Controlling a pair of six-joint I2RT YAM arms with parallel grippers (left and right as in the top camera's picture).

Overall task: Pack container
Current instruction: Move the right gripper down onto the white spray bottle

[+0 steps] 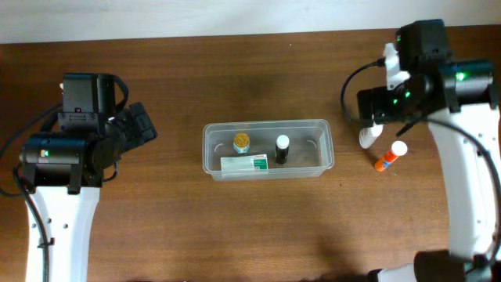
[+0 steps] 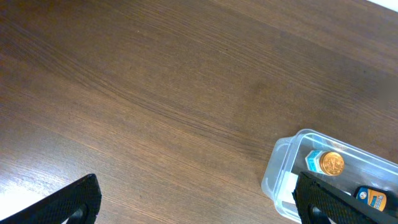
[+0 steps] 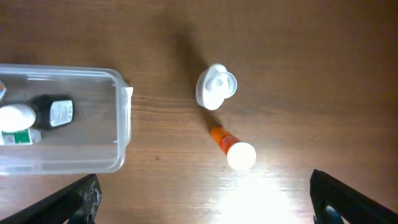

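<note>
The clear plastic container (image 1: 268,149) sits mid-table and holds a gold-capped jar (image 1: 242,142), a black bottle with a white cap (image 1: 282,149) and a green-and-white box (image 1: 244,164). It also shows in the left wrist view (image 2: 281,163) and the right wrist view (image 3: 121,118). An orange tube with a white cap (image 1: 391,157) (image 3: 232,148) and a white bottle (image 1: 369,138) (image 3: 215,88) stand on the table right of the container. My left gripper (image 2: 196,202) is open and empty, left of the container. My right gripper (image 3: 205,199) is open and empty above the two loose items.
The wooden table (image 1: 235,227) is dark brown. A white wall edge (image 1: 196,19) runs along the back. A bright glare patch (image 3: 273,199) lies on the wood near the orange tube.
</note>
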